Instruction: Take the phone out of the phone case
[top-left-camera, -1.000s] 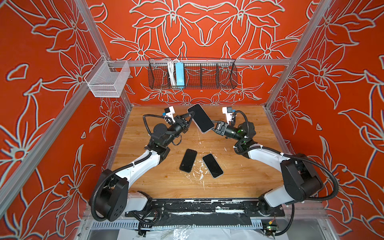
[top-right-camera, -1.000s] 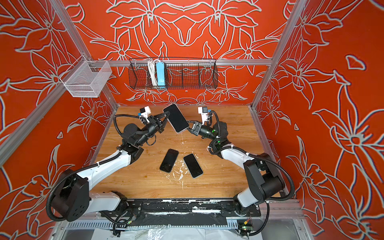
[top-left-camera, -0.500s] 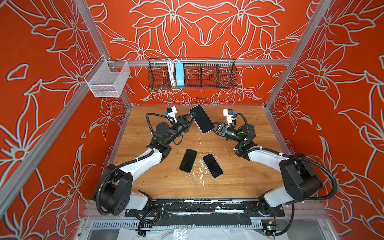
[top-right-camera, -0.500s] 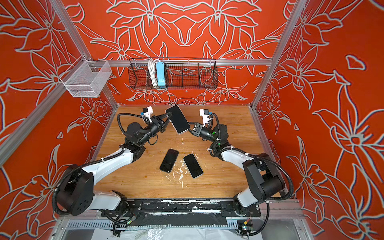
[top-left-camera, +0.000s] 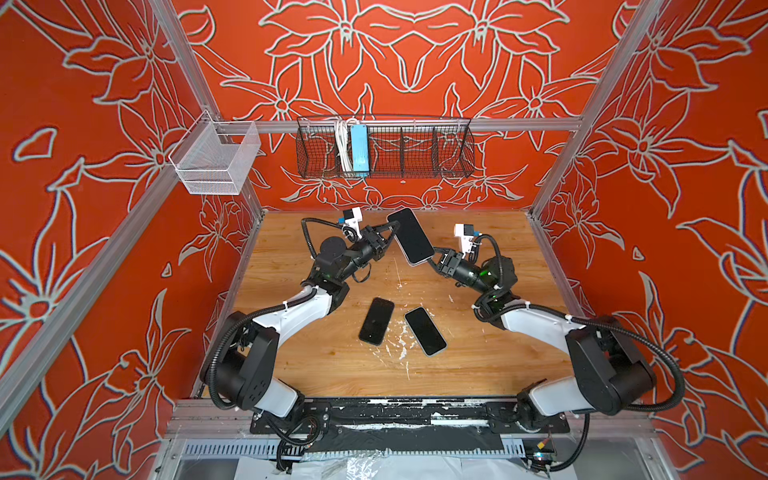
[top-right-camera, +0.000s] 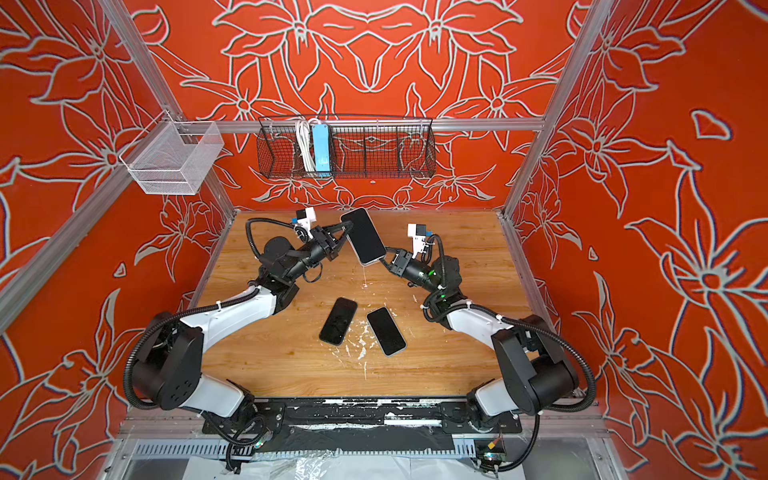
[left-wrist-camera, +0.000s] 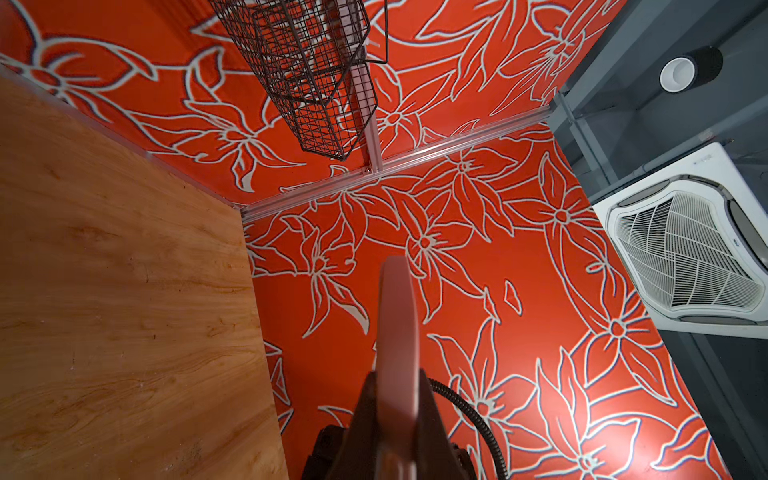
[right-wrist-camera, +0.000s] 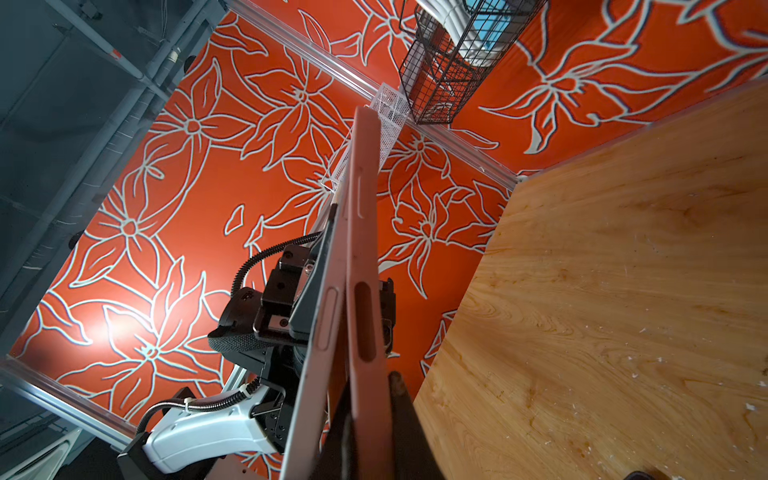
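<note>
A phone in a pink phone case (top-left-camera: 410, 236) (top-right-camera: 365, 236) hangs tilted in the air over the back of the wooden table. My left gripper (top-left-camera: 394, 227) (left-wrist-camera: 395, 382) is shut on its left edge, gripping phone and case together. My right gripper (top-left-camera: 432, 252) (right-wrist-camera: 370, 399) is shut on the case's lower right corner. In the right wrist view the pink case wall (right-wrist-camera: 365, 249) sits between my right fingers. The phone's pale edge (right-wrist-camera: 322, 332) stands apart from it, outside the jaws, with a gap opening along that side.
Two dark phones (top-left-camera: 376, 321) (top-left-camera: 425, 331) lie flat side by side at mid-table among white scuff marks. A black wire basket (top-left-camera: 415, 149) with a blue power strip (top-left-camera: 359, 147) hangs on the back wall. A white mesh basket (top-left-camera: 216, 160) hangs at the left corner.
My right gripper's jaws have closed onto the case's lower corner. The held phone has drifted slightly to the right. The left gripper's hold is unchanged.
</note>
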